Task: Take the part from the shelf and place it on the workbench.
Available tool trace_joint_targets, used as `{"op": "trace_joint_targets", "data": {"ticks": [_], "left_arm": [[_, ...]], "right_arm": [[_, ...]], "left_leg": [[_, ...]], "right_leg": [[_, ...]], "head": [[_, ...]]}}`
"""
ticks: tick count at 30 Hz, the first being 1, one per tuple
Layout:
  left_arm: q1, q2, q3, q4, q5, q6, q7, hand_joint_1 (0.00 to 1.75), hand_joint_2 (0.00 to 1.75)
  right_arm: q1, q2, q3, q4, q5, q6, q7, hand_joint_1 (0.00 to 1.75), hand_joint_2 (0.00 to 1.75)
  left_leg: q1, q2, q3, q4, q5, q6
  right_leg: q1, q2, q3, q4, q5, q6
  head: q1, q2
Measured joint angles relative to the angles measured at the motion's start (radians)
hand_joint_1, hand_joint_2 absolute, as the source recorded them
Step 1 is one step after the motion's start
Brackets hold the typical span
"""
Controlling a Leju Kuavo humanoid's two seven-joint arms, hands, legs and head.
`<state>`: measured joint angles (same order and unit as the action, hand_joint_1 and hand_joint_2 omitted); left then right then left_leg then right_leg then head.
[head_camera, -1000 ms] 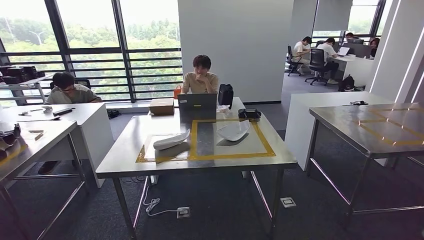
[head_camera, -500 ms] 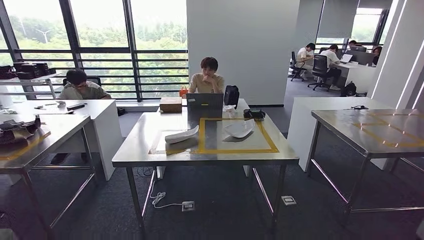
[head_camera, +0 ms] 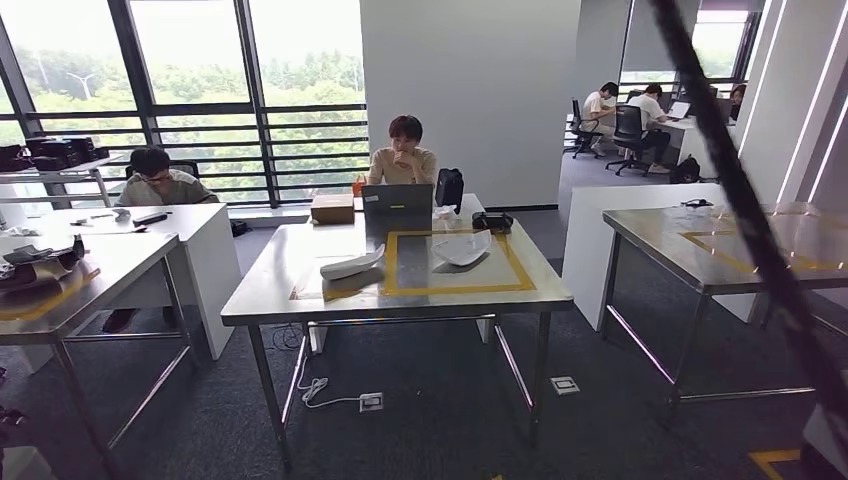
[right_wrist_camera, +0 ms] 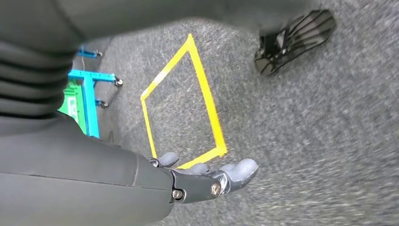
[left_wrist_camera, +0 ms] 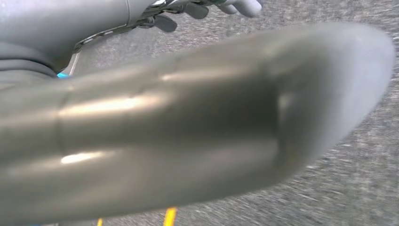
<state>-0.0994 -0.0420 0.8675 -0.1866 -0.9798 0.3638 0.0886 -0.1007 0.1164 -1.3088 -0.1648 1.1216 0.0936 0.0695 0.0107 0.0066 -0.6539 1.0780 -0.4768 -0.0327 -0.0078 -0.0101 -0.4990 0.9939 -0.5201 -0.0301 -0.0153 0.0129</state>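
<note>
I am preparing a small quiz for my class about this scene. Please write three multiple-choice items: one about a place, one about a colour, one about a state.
1. Where does the open laptop stand?
A. On the middle steel table, in front of the seated person
B. On the carpet
C. On the right-hand table

2. What colour is the tape outline on that table?
A. Blue
B. Yellow
C. Red

3. How is the right hand?
A. Gripping a white part
B. Pressing on a table
C. Holding nothing, above the carpet

Key: 1 A, the laptop stands at the table's far edge; 2 B, the tape is yellow; 3 C, the fingers are bare over grey carpet.
</note>
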Motion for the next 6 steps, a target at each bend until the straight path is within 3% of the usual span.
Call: {"op": "trace_joint_targets", "data": {"ticks": [2, 3, 4, 6], "left_arm": [[0.0, 0.0, 0.0, 0.0, -0.003, 0.0, 0.001, 0.0, 0.0], [-0.001, 0.0, 0.0, 0.0, -0.004, 0.0, 0.001, 0.0, 0.0], [-0.001, 0.0, 0.0, 0.0, -0.005, 0.0, 0.001, 0.0, 0.0], [-0.002, 0.001, -0.001, 0.0, -0.005, 0.0, 0.001, 0.0, 0.0]], "right_arm": [[0.0, 0.0, 0.0, 0.0, 0.001, -0.001, 0.001, 0.0, 1.75], [0.001, 0.0, 0.0, 0.0, 0.001, -0.001, 0.001, 0.0, 1.75], [0.001, 0.0, 0.0, 0.0, 0.002, -0.002, 0.001, 0.0, 1.75], [0.001, 0.0, 0.0, 0.0, 0.002, -0.003, 0.002, 0.0, 1.75]], "left_leg": [[0.001, -0.002, -0.023, 0.115, -0.103, -0.007], [0.001, -0.002, -0.027, 0.172, -0.129, -0.01], [0.001, -0.002, -0.022, 0.21, -0.13, -0.012], [0.002, -0.002, 0.006, 0.221, -0.094, -0.013]], "right_leg": [[0.001, -0.002, -0.031, 0.002, 0.025, -0.006], [0.002, -0.003, -0.048, 0.004, 0.038, -0.005], [0.002, -0.004, -0.067, 0.008, 0.05, -0.004], [0.001, -0.004, -0.095, 0.015, 0.067, -0.001]], "head": [[-0.002, 0.0], [-0.003, 0.0], [-0.003, 0.0], [-0.004, 0.0]]}}
